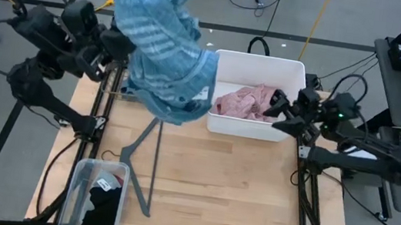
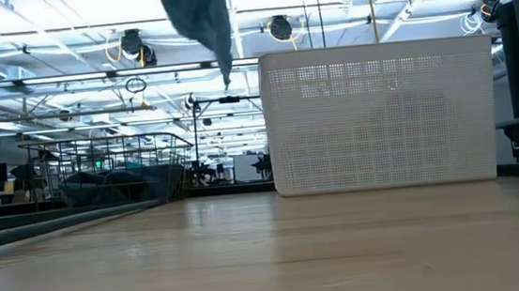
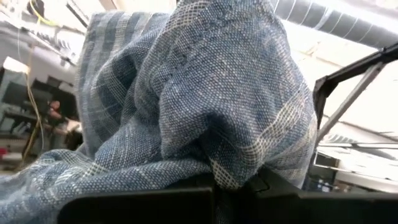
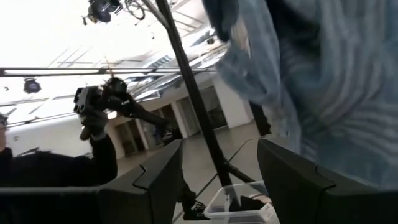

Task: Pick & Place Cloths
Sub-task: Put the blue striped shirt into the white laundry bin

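Note:
A large blue-striped towel (image 1: 164,45) hangs high over the table's far left, and my left gripper (image 1: 125,47) is shut on it, mostly covered by the cloth. In the low view the towel's lower end (image 2: 204,23) dangles far above the tabletop. A pink cloth (image 1: 244,103) lies inside the white basket (image 1: 219,121) at the far middle. My right gripper (image 1: 282,109) stands open at the basket's right side, above the rim, with nothing between its fingers (image 4: 149,180). Dark cloths (image 1: 103,205) lie in a clear bin (image 1: 75,189). My left gripper (image 3: 239,186) pinches a bunched fold of the towel (image 3: 230,165), several layers thick, between its two fingers. The fingers slant upward, and the cloth drapes over and around them. The towel hangs slack below, clear of the table and the basket.
A grey plastic hanger (image 1: 144,159) lies on the wooden table between the clear bin at the near left and the basket. Black frame rails (image 1: 94,126) run along both table sides. Bare wood (image 1: 236,195) spreads over the near right.

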Controlling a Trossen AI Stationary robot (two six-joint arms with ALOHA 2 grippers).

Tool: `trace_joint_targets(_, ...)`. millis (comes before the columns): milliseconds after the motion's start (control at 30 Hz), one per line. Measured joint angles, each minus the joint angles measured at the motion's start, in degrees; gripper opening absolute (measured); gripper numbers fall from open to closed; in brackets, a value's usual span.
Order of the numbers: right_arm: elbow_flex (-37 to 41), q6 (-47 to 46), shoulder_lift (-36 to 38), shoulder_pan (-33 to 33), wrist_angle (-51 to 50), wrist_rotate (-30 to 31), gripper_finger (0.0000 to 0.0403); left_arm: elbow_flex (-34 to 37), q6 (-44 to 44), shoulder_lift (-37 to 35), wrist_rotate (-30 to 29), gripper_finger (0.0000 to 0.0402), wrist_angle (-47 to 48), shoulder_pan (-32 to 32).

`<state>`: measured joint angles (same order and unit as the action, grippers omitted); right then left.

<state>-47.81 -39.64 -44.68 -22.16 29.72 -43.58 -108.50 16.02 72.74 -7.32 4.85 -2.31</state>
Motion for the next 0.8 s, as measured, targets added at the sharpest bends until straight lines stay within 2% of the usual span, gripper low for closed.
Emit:
trace_joint_targets(267, 0.0, 7.1, -6.0, 5.1, 2.6, 0.7, 0.0201, -12.8, -1.1, 8.3, 4.4, 0.0006, 0.2, 4.0)
trace_joint_targets(433, 0.0, 13.6, -8.5, 8.8, 5.1, 4.3, 0.0201, -18.3, 1.5, 12.9, 6.6, 0.0006, -1.2, 7.5)
trace_joint_targets(800, 0.0, 15.3, -9.6, 10.3, 7.8, 4.6, 0.0201, -22.4, 9.8, 20.7, 12.9, 0.0006, -11.5, 13.9)
